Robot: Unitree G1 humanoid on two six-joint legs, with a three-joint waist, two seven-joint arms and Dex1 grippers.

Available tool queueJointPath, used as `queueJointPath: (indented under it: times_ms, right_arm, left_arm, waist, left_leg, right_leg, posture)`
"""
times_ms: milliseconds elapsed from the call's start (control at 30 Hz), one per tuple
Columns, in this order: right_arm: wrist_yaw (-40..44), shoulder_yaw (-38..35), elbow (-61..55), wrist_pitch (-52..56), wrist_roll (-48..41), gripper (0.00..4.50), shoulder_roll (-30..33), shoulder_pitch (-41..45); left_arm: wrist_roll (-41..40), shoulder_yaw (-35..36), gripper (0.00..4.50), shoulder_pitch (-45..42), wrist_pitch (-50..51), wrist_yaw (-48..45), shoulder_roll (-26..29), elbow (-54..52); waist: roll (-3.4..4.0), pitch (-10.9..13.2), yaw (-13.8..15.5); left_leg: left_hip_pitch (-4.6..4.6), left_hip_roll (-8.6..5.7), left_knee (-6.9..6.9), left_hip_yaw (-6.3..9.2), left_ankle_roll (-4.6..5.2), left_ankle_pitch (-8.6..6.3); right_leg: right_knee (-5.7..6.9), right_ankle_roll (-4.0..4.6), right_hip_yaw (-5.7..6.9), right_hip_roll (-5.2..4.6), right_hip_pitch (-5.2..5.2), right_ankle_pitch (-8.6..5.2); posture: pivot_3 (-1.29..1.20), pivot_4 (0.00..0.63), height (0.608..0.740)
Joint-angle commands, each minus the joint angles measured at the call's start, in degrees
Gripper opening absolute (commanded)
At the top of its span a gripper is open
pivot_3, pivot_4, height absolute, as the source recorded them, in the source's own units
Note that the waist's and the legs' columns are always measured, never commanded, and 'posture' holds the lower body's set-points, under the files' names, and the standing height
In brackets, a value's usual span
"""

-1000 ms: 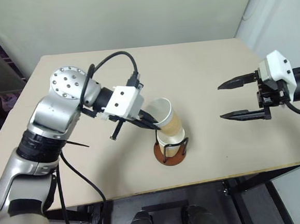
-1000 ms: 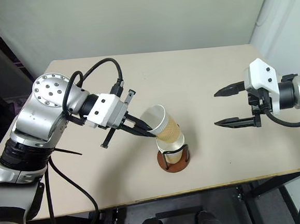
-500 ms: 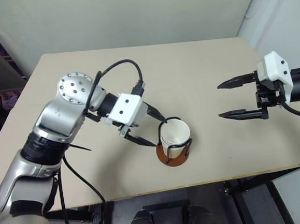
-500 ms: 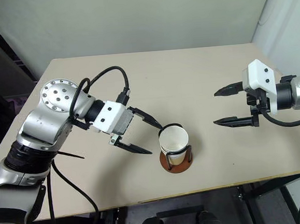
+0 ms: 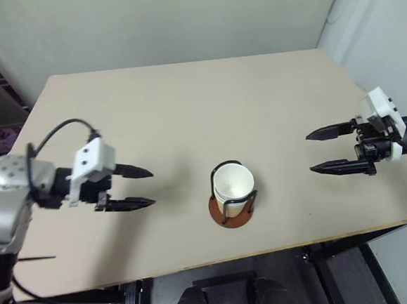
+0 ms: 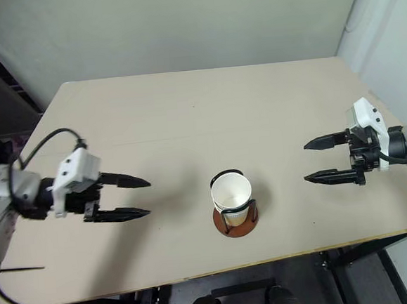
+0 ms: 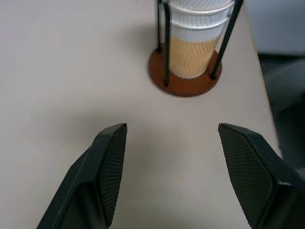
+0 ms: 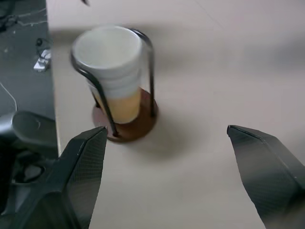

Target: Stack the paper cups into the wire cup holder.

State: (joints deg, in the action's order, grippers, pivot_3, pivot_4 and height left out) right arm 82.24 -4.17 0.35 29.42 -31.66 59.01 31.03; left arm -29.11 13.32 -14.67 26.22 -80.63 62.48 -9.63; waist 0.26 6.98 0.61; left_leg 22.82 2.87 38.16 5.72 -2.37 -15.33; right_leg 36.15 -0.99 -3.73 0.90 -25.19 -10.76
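A: Where do the paper cups (image 6: 231,192) sit, and how do they lie from your two sets of jaws?

B: The paper cups stand nested, mouth up, inside the wire cup holder (image 6: 235,221), which rests near the front edge of the bench (image 6: 208,116), roughly midway between your arms. Their long axis is upright, matching the black wire loops around them. From the left gripper (image 6: 138,197) the stack lies to the right; from the right gripper (image 6: 315,161) it lies to the left and a little nearer the front edge.

A: Which arm is nearer?

B: They look about evenly placed, each well apart from the holder. The left gripper is perhaps marginally further off, though the angle makes that hard to judge.

A: And the jaws?

B: Both sets stand spread wide and carry nothing. Each points inward, toward the holder, with bare bench beneath it. The wrist views confirm this: your left fingers (image 7: 102,176) and right fingers (image 8: 81,167) frame the holder with a clear gap between them.

A: How many cups are in the stack?

B: Several white rims show stacked above the yellow-orange wall in the left wrist view. No loose cup lies on the bench, so you may judge the stacking complete, with no reach toward the upright stack required.
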Motion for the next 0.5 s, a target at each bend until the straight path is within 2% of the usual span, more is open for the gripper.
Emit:
queueJointPath:
  times_ms: [33, 500]
  right_arm:
    - [-0.04, -0.82, 2.85, -1.17, 0.89, 4.17, -0.42, 0.58]
    - [1.38, 0.63, 4.67, -1.27, 2.45, 4.17, -1.52, 2.56]
  left_arm:
    - [-1.65, 5.97, 3.27, 4.99, 1.91, 2.34, 0.28, -2.75]
    - [-4.10, 6.43, 3.27, 7.22, 4.02, 5.46, 0.45, -5.54]
  waist:
    - [0.00, 0.00, 0.10]
    - [-0.01, 0.00, -0.33]
  left_leg:
    - [0.00, -0.01, 0.01, -0.02, 0.01, -0.01]
    - [-0.59, -0.04, -0.11, -0.19, 0.04, -0.02]
  right_leg:
    - [0.00, 0.36, 0.00, -0.01, -0.02, -0.20]
    - [0.75, 0.89, -0.06, -0.01, -0.01, -0.37]
  posture:
    - [0.00, 0.150, 0.740]
    - [0.00, 0.150, 0.740]
